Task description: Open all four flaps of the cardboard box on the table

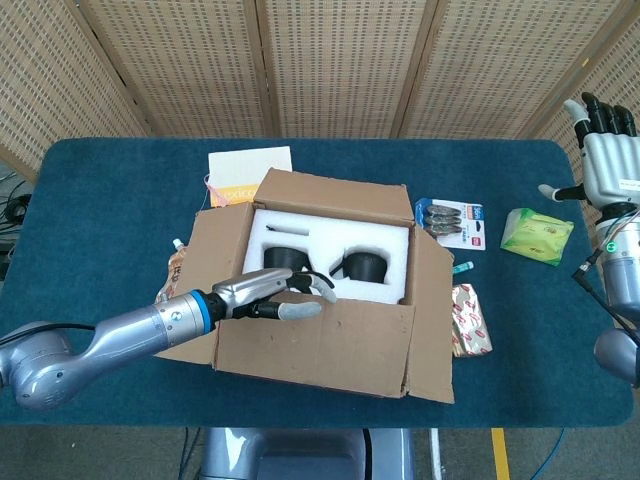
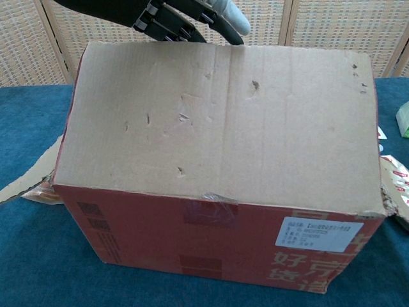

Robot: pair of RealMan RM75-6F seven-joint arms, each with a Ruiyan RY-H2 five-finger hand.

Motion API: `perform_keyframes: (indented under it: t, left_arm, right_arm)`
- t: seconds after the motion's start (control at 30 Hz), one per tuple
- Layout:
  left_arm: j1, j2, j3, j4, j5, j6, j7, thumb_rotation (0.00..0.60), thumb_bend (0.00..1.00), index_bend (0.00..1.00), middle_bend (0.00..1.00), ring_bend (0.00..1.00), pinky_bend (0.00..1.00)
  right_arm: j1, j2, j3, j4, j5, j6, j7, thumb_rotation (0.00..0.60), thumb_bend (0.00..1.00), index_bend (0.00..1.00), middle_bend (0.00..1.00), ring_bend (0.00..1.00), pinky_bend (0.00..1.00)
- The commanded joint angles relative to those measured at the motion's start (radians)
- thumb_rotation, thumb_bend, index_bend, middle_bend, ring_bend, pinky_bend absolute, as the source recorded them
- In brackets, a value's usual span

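Observation:
The cardboard box (image 1: 330,345) sits mid-table with its top uncovered. White foam (image 1: 330,235) with black parts shows inside. The back flap (image 1: 335,192) stands up, the left flap (image 1: 212,250) and right flap (image 1: 433,290) lean outward. The front flap (image 2: 217,121) slopes toward me and fills the chest view above the box's red printed wall (image 2: 211,249). My left hand (image 1: 272,292) lies at that flap's upper edge, fingers spread and holding nothing; its dark fingers (image 2: 182,14) show above the edge. My right hand (image 1: 605,165) is raised at the far right, fingers apart and empty.
A pale booklet (image 1: 250,168) lies behind the box. A battery pack (image 1: 452,220), a green packet (image 1: 537,235), a small green tube (image 1: 462,267) and a snack packet (image 1: 470,320) lie to its right. Another packet (image 1: 175,275) peeks from under the left flap. Wicker screens stand behind the table.

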Motion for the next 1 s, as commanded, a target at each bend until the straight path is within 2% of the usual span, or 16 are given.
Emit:
perform_keyframes:
  t: [0.03, 0.37, 0.57, 0.8, 1.0]
  left_arm:
    - [0.047, -0.017, -0.054, -0.009, 0.006, -0.023, -0.003, 0.052, 0.0, 0.24, 0.15, 0.25, 0.11]
    - [0.194, -0.078, -0.263, -0.022, -0.086, -0.194, 0.028, 0.053, 0.0, 0.24, 0.15, 0.25, 0.11]
    - [0.289, -0.139, -0.409, -0.001, -0.218, -0.373, 0.134, 0.051, 0.0, 0.24, 0.15, 0.25, 0.11]
    - [0.365, -0.182, -0.511, 0.027, -0.355, -0.54, 0.282, 0.05, 0.0, 0.24, 0.15, 0.25, 0.11]
    - [0.409, -0.188, -0.55, 0.032, -0.44, -0.627, 0.346, 0.053, 0.0, 0.24, 0.15, 0.25, 0.11]
  right_arm:
    - [0.003, 0.0, -0.001, 0.002, 0.003, 0.001, -0.008, 0.6, 0.0, 0.0, 0.01, 0.0, 0.01]
    - [0.026, 0.012, 0.008, -0.003, 0.039, -0.01, -0.037, 0.6, 0.0, 0.0, 0.01, 0.0, 0.01]
    - [0.043, 0.024, 0.01, -0.015, 0.058, -0.023, -0.062, 0.6, 0.0, 0.0, 0.01, 0.0, 0.01]
    - [0.062, 0.032, 0.008, -0.035, 0.074, -0.029, -0.093, 0.6, 0.0, 0.0, 0.0, 0.0, 0.0]
    - [0.076, 0.032, 0.006, -0.041, 0.09, -0.031, -0.115, 0.6, 0.0, 0.0, 0.0, 0.0, 0.0]
